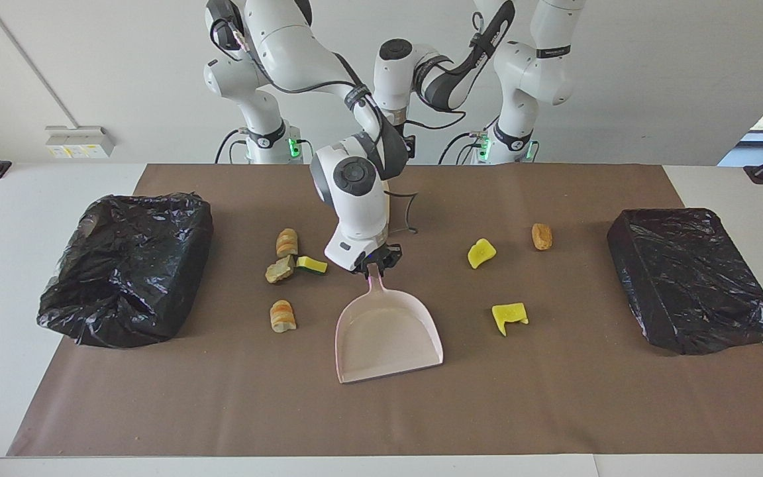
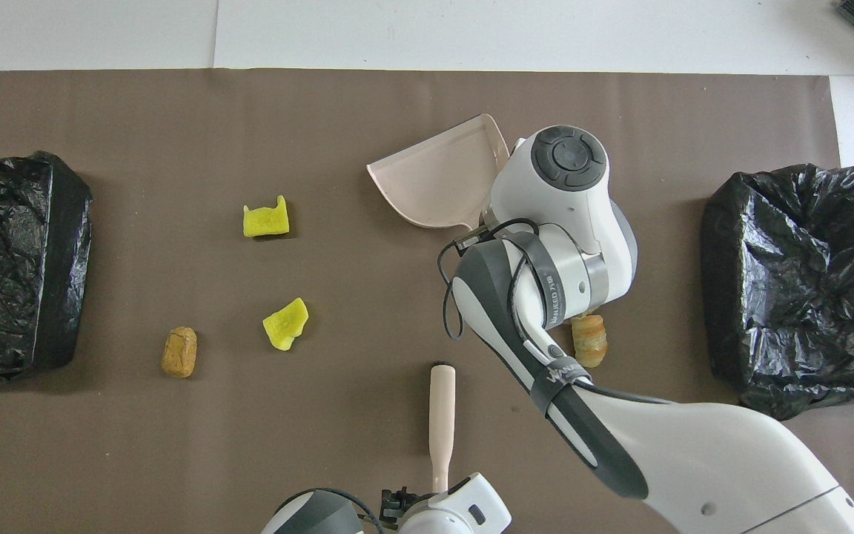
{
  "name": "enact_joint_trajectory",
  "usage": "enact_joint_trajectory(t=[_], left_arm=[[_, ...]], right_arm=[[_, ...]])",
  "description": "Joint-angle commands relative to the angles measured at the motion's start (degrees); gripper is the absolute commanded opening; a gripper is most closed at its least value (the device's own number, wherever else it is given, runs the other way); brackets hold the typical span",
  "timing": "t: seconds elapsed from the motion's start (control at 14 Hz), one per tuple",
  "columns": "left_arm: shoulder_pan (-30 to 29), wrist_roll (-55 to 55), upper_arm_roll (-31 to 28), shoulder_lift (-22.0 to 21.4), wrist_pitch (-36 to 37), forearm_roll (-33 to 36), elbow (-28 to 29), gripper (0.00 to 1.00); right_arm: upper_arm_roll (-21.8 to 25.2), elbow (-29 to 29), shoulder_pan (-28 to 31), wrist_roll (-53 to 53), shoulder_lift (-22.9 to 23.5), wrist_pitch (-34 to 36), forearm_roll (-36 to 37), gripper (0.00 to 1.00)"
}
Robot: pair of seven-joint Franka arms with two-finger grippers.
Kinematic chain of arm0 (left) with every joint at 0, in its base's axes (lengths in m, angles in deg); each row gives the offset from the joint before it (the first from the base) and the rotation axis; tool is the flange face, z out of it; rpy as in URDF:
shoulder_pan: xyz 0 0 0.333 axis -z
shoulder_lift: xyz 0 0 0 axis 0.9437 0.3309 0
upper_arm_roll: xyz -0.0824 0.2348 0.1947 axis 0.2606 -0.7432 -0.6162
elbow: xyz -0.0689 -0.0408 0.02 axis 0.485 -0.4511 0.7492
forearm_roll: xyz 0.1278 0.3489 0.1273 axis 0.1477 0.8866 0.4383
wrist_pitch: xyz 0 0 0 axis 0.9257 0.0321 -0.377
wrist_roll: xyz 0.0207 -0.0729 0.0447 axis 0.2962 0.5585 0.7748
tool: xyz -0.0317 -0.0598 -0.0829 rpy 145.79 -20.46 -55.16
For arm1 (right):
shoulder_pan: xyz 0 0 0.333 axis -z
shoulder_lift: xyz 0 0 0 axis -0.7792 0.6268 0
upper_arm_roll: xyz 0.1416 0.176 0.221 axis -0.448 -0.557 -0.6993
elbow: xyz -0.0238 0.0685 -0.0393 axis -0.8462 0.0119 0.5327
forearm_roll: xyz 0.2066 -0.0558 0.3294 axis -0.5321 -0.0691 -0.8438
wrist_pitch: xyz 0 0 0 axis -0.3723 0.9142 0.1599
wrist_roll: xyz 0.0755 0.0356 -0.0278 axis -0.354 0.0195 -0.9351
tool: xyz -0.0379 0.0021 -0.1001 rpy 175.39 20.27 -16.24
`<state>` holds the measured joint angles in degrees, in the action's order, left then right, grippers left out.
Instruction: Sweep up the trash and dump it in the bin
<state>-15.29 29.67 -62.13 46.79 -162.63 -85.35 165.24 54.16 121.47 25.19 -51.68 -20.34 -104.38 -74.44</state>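
My right gripper (image 1: 373,264) is shut on the handle of the pale pink dustpan (image 1: 388,334), which sits askew mid-table (image 2: 438,178). Trash lies on both sides of it. Toward the right arm's end are two bread-like lumps (image 1: 287,242) (image 1: 282,315), a tan lump (image 1: 279,269) and a yellow-green sponge piece (image 1: 312,265). Toward the left arm's end are two yellow foam chunks (image 1: 481,253) (image 1: 509,317) and an orange lump (image 1: 541,236). The left gripper (image 1: 410,146) hangs open over the table's robot-side edge, above the end of the beige brush (image 2: 441,415).
Two bins lined with black bags stand at the table's ends, one at the right arm's end (image 1: 126,265) and one at the left arm's end (image 1: 693,278). Brown paper (image 1: 554,411) covers the table. My right arm hides some trash from overhead.
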Motion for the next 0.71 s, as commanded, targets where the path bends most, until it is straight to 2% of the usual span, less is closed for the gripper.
enact_joint_trajectory(t=[0.0, 0.07, 0.14, 0.29, 0.36, 0.43, 0.5, 0.64], left_arm=[[1.8, 1.3, -1.0, 0.8, -0.2, -0.5, -0.3, 0.77], [1.8, 2.0, -1.0, 0.7, 0.2, -0.5, -0.3, 0.67], [1.8, 2.6, -1.1, 0.8, 0.6, -0.5, -0.5, 0.53], [1.1, 2.4, -1.2, 1.2, 1.5, -0.5, -1.5, 0.19], [1.0, 2.4, -1.3, 1.2, 1.8, -0.5, -1.5, 0.08], [1.0, 2.4, -1.3, 1.1, 2.4, -0.5, -1.5, 0.01], [1.0, 2.4, -1.3, 1.1, 3.5, -0.5, -1.5, 0.0], [0.8, 2.0, -1.8, 0.2, 5.6, -0.3, -2.6, 0.0]], right_arm=[[-0.2, 0.5, 2.3, -11.1, -1.6, 2.7, 0.8, 0.0], [-0.3, 0.4, 2.3, -12.4, -1.6, 2.7, 3.0, 0.0], [-0.4, 0.4, 2.3, -13.0, -1.6, 2.9, 5.5, 0.0], [-0.4, 0.3, 2.3, -20.1, -1.8, 5.0, 8.0, 0.0], [-0.4, 0.1, 2.3, -22.2, -1.8, 5.6, 8.4, 0.0], [-0.4, 0.1, 2.1, -23.1, -1.8, 5.8, 10.9, 0.0], [-0.6, 0.0, 2.1, -23.9, -1.9, 6.1, 13.6, 0.0], [-1.0, -0.1, 2.3, -27.6, -1.9, 7.7, 14.3, 0.0]])
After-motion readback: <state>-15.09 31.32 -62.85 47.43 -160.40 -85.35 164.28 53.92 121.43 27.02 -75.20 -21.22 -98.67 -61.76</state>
